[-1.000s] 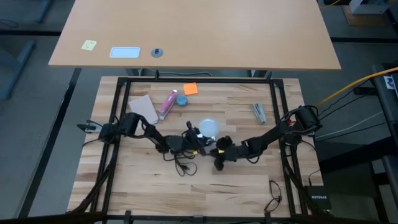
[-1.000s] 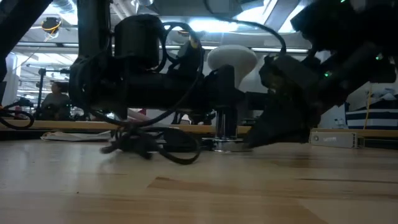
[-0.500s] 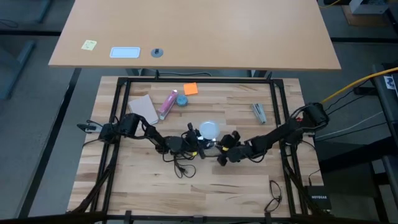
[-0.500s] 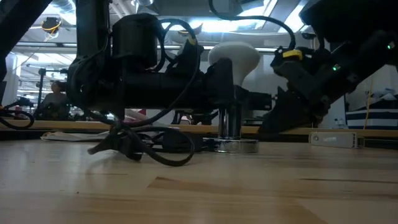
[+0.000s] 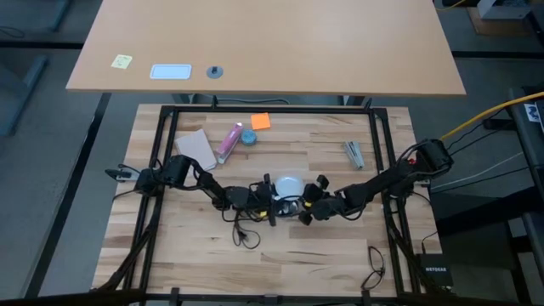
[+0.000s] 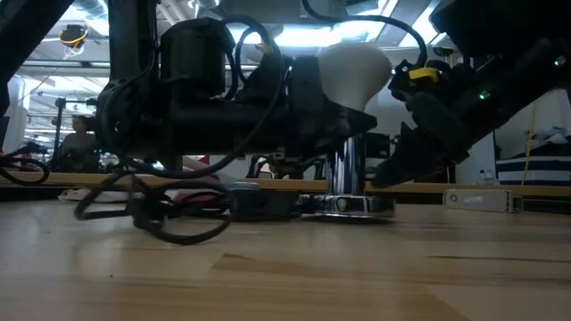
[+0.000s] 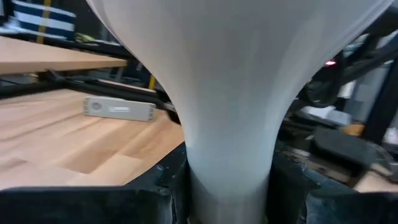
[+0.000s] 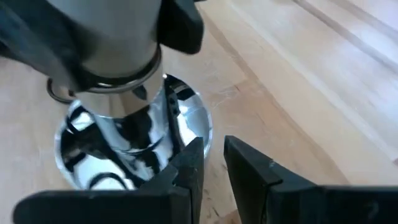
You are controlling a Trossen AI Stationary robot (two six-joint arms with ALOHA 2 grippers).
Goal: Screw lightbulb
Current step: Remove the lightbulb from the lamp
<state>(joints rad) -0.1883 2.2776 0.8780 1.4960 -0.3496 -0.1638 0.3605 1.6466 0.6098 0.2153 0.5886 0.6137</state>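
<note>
Left hand [image 7: 227, 186] grasping lightbulb [image 7: 233, 74] neck (upright); right hand [image 8: 211, 163] released beside.

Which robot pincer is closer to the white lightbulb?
Left. The left pincer is clamped around the lightbulb at its narrow neck. The right pincer is lower down, beside the shiny lamp base, not touching the bulb.

The lightbulb [image 5: 289, 184] is set upright on the lamp base [image 6: 350, 206] — flanked by the left gripper [image 5: 270, 204] on its left and the right gripper [image 5: 309, 206] on its right.
</note>
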